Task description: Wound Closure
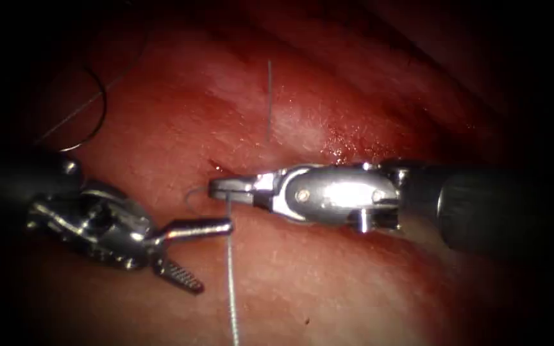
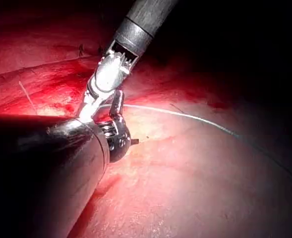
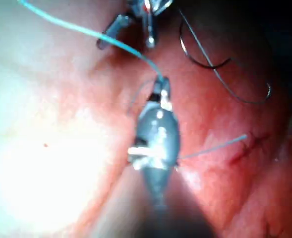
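Right tool: the right arm's tool (image 1: 226,188) comes in from the endoscope view's right and lies nearly level over the tissue; its fingers (image 1: 242,184) are together, clamped on the thread. It also shows in the right wrist view (image 3: 160,87) and in the left wrist view (image 2: 88,106).
Left tool: the left arm's tool (image 1: 203,253) sits low on the endoscope view's left, fingers (image 1: 203,227) spread wide apart, one pointing toward the right tool's tip and the other angled down; they hold nothing. It shows in the right wrist view too (image 3: 131,29).
Thread: the thread (image 1: 231,288) runs from the right tool's tip straight down to the endoscope view's lower edge, passing just beside the tip of the left tool's upper finger; a small loop of it curls on the tissue just left of the right tool's tip. In the right wrist view the thread (image 3: 86,32) leads away from the clamped tip.
Cut end: a short cut end of thread (image 1: 269,96) stands up from the tissue above the right tool.
Needle: the curved needle (image 1: 97,112) lies loose on the tissue at the endoscope view's upper left, well apart from both tools and held by neither; whether its point is in the tissue I cannot tell. It shows in the right wrist view as well (image 3: 200,62).
Tissue: the tissue (image 1: 328,282) is wet with red fluid (image 1: 341,144) just above the right tool.
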You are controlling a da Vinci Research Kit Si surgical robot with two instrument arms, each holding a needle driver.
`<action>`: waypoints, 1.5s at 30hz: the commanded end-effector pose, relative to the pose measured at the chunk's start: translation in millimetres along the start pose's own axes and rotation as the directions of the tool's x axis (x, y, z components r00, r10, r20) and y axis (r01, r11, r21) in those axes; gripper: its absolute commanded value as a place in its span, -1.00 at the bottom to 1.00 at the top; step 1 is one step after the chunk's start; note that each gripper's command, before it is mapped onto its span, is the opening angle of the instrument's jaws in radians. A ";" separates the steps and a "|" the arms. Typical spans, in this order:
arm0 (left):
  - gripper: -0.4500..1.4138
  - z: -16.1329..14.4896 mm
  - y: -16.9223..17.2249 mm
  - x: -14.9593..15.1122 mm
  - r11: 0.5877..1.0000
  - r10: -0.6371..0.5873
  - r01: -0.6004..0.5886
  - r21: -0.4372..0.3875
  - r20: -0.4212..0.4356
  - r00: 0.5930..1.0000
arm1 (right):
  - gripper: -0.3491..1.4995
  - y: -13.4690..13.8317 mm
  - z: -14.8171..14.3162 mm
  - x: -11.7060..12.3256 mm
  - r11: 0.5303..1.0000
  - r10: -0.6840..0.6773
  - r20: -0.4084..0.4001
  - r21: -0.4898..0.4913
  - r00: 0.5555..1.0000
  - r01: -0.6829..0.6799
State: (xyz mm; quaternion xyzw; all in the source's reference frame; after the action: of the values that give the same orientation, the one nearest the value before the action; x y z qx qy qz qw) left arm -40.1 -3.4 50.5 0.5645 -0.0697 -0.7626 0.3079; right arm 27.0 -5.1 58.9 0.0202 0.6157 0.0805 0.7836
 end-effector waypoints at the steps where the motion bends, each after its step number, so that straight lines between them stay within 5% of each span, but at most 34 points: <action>1: 0.69 0.9 0.4 -0.1 1.000 0.012 -0.012 0.004 0.002 1.000 | -1.00 0.6 0.3 -0.9 0.999 0.041 0.009 -0.014 0.999 -0.041; 14: 0.73 4.2 -0.5 1.7 0.985 0.123 -0.128 0.118 0.045 0.991 | -1.00 3.0 0.1 -5.0 0.958 0.282 0.081 -0.075 0.956 -0.277; 23: 0.69 4.6 -0.8 3.3 0.968 0.161 -0.169 0.184 0.059 0.985 | -1.00 3.8 0.3 -5.9 0.955 0.292 0.103 -0.093 0.951 -0.283; 39: 0.46 4.8 -0.6 6.3 0.960 0.209 -0.210 0.183 0.025 0.978 | -1.00 4.3 0.5 -7.0 0.956 0.285 0.106 -0.102 0.953 -0.275; 42: 0.30 4.8 -0.5 6.4 0.960 0.210 -0.210 0.183 0.024 0.977 | -1.00 4.3 0.5 -7.0 0.956 0.285 0.106 -0.103 0.953 -0.275; 45: -0.30 4.8 -0.3 6.5 0.960 0.216 -0.213 0.182 0.006 0.976 | -1.00 4.3 0.6 -7.0 0.956 0.285 0.106 -0.104 0.953 -0.275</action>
State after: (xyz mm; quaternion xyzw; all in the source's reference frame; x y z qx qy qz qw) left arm -45.1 -7.7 46.2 0.5853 -0.1990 -0.7100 0.3372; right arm 24.8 -1.8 65.8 0.0772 0.5537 0.2169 0.8002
